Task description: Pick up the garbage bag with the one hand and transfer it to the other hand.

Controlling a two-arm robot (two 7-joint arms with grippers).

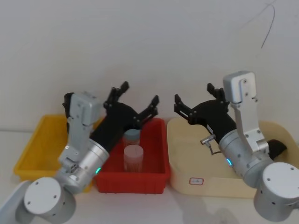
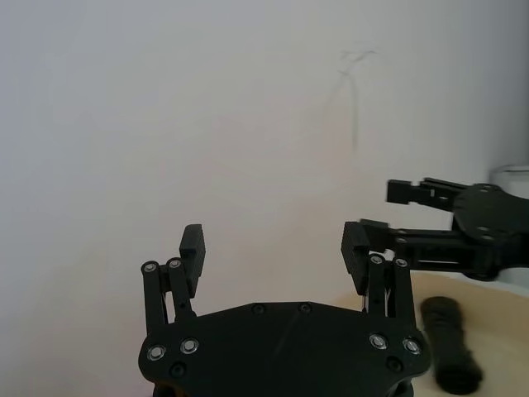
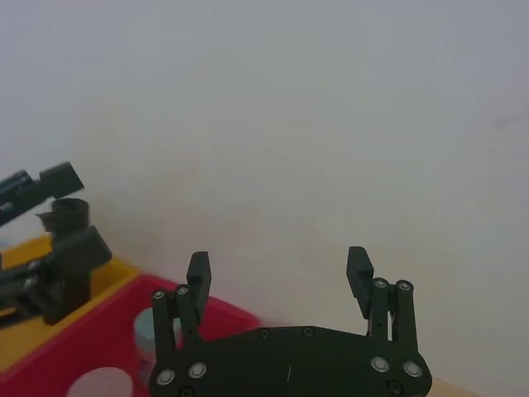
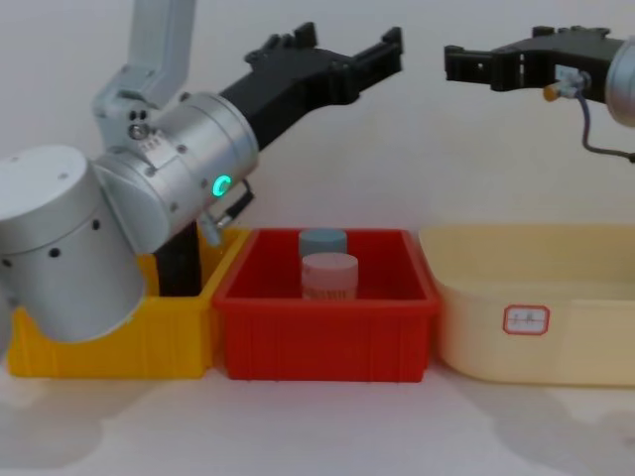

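Observation:
The garbage bag point(image 2: 450, 346), a black roll, stands upright in the yellow bin; in the head view a dark end of the garbage bag point(image 1: 279, 149) shows behind the left arm. My left gripper point(image 1: 138, 98), on the arm with the green ring, is raised above the red bin point(image 1: 131, 179), open and empty. My right gripper point(image 1: 194, 95), on the arm with the blue ring, hovers open and empty over the beige tray's point(image 1: 187, 163) left part. The two grippers face each other a short gap apart, as the chest view shows: left gripper point(image 4: 349, 42), right gripper point(image 4: 466, 58).
A blue-lidded jar point(image 1: 131, 135) and a pink jar point(image 1: 133, 157) stand in the red bin. A yellow bin point(image 1: 35, 144) sits to its left under the left arm. A white wall rises close behind all three containers.

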